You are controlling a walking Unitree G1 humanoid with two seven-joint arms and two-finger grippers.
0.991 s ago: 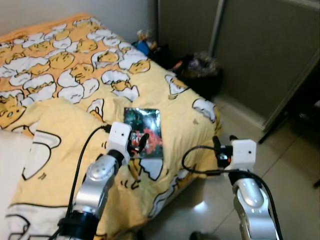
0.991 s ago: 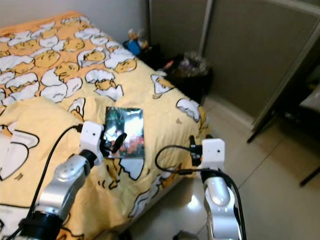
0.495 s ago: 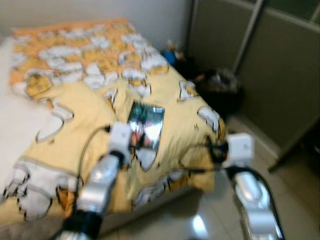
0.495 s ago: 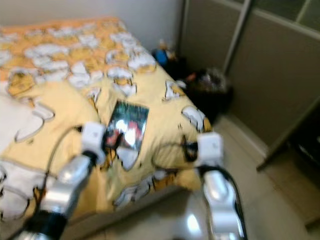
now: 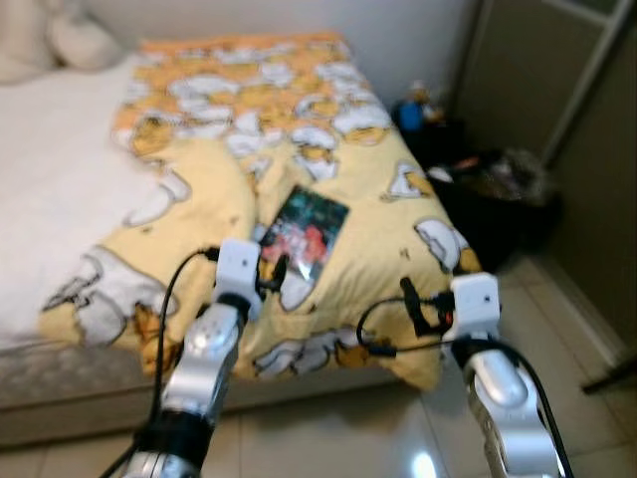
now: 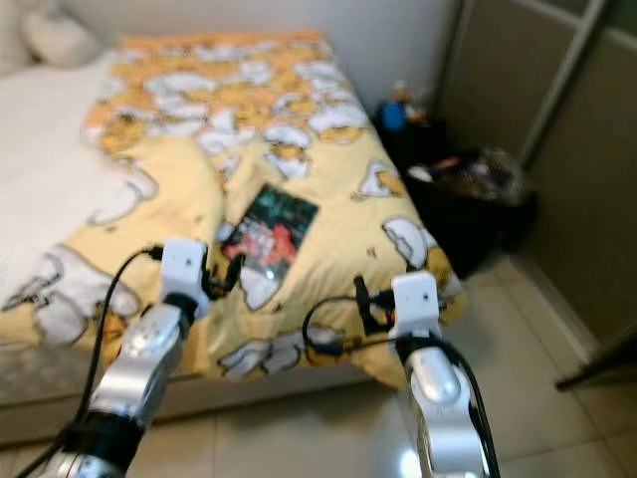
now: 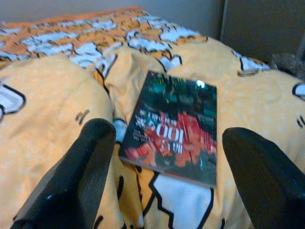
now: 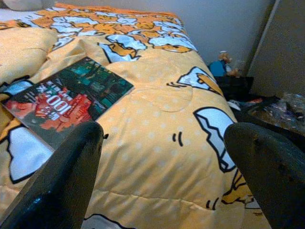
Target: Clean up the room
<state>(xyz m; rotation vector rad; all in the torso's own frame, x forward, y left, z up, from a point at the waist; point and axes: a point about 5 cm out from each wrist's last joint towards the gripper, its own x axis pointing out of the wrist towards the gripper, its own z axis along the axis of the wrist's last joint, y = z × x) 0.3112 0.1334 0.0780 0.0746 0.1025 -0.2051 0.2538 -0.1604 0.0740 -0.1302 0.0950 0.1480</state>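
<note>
A glossy book (image 5: 307,230) with a dark green and red cover lies flat on the yellow patterned duvet (image 5: 348,189) near the bed's foot corner. My left gripper (image 5: 275,274) is open just short of the book's near edge, and the book (image 7: 176,126) lies a little beyond its black fingers (image 7: 81,176). My right gripper (image 5: 410,299) is open over the bed's corner, to the right of the book (image 8: 62,98), with nothing between its fingers (image 8: 62,176).
The bed's white sheet (image 5: 60,169) lies bare to the left, with pillows (image 5: 50,40) at the far end. A black bag of clutter (image 5: 503,194) sits on the floor by the sliding wardrobe doors (image 5: 567,90), and a small blue toy sits on top of something black. Shiny tiled floor (image 5: 348,438) lies below.
The camera has swung and pulled back, so more of the bed and the white sheet show. Both grippers stay open, the left one still near the book's edge.
</note>
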